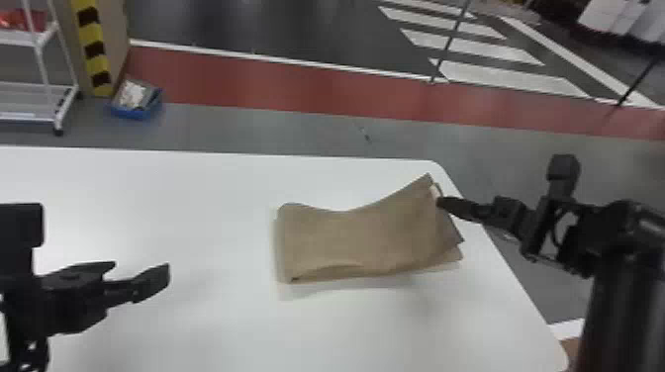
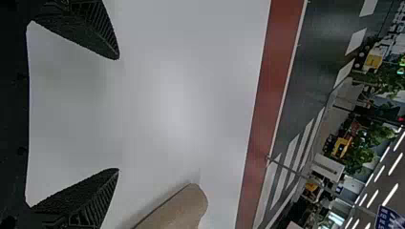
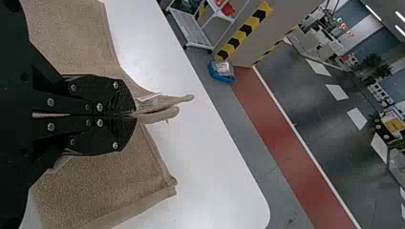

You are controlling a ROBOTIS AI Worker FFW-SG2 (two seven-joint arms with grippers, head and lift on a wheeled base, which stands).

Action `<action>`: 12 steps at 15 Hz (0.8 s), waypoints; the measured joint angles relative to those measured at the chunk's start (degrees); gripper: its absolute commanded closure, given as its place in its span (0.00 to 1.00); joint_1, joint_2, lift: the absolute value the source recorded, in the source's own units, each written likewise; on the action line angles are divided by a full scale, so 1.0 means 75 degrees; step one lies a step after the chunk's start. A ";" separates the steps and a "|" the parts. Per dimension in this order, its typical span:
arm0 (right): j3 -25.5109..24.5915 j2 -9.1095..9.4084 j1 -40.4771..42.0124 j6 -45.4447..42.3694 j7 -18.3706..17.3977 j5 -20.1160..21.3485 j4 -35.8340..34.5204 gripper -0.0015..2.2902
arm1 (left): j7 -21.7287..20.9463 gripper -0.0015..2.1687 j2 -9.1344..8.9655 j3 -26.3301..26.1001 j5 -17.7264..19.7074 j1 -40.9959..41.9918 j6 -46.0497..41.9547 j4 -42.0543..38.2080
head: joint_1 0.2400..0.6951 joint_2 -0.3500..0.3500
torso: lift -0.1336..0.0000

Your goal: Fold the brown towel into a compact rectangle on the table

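Observation:
In the head view the brown towel (image 1: 356, 237) lies folded in layers on the white table, its right end raised and uneven. My right gripper (image 1: 440, 202) is at that right end. The right wrist view has my right gripper (image 3: 136, 114) shut on a pinched edge of the towel (image 3: 110, 181), with a small white tag beside the fingertips. My left gripper (image 1: 143, 277) stands open left of the towel, apart from it, above the table. In the left wrist view, nothing is between the fingers of my left gripper (image 2: 118, 114); a rounded end of the towel (image 2: 179, 210) shows nearby.
The white table (image 1: 198, 198) has its rounded far right corner just behind the towel's raised end, and its right edge passes under my right arm. Beyond it on the floor stand a blue bin (image 1: 136, 106) and a white rack (image 1: 34, 89).

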 measured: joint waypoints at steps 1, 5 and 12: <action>0.0109 0.0000 -0.0038 -0.0015 0.0000 0.0016 0.0025 0.58 | 0.0000 0.02 0.0000 -0.0004 -0.0008 -0.0003 0.0005 0.0000 | 1.00 0.05 | 0.07; 0.0170 -0.0105 -0.0419 0.0670 0.0000 -0.0022 -0.0291 0.58 | 0.0000 0.02 0.0000 0.0007 -0.0005 0.0041 0.0017 -0.0056 | 1.00 0.06 | 0.07; -0.0080 -0.0239 -0.0008 -0.0094 -0.0005 0.0104 0.0161 0.58 | 0.0000 0.02 0.0000 -0.0080 -0.0003 0.0104 -0.0004 -0.0007 | 1.00 0.00 | 0.07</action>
